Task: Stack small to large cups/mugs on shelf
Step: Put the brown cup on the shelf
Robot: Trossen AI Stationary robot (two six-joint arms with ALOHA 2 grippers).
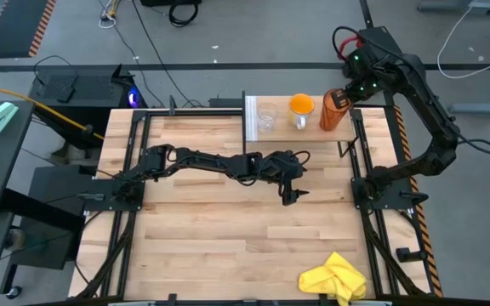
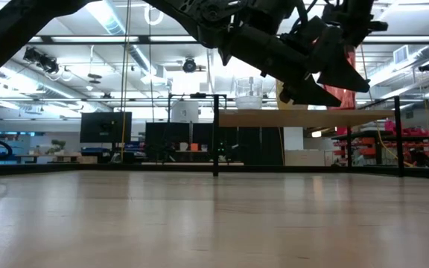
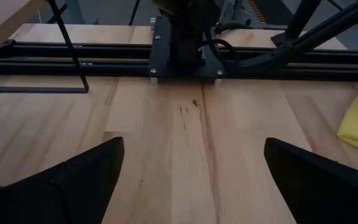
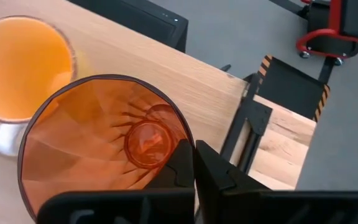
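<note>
High view: the right gripper [image 1: 340, 100] pinches the rim of the faceted translucent amber tumbler [image 1: 333, 112] at the light-wood shelf's [image 1: 253, 127] right end, beside the glossy orange mug [image 1: 301, 107] and clear glass cup [image 1: 267, 117], while the left gripper [image 1: 293, 195] hangs spread wide and empty over the plank tabletop [image 1: 228, 246].

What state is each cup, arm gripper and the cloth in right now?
Clear glass cup: upright on the shelf, empty.
Orange mug: upright beside it.
Amber tumbler: upright, right gripper shut on its rim.
Left gripper: open, empty, over the table.
Yellow cloth: crumpled at the table's edge.
</note>
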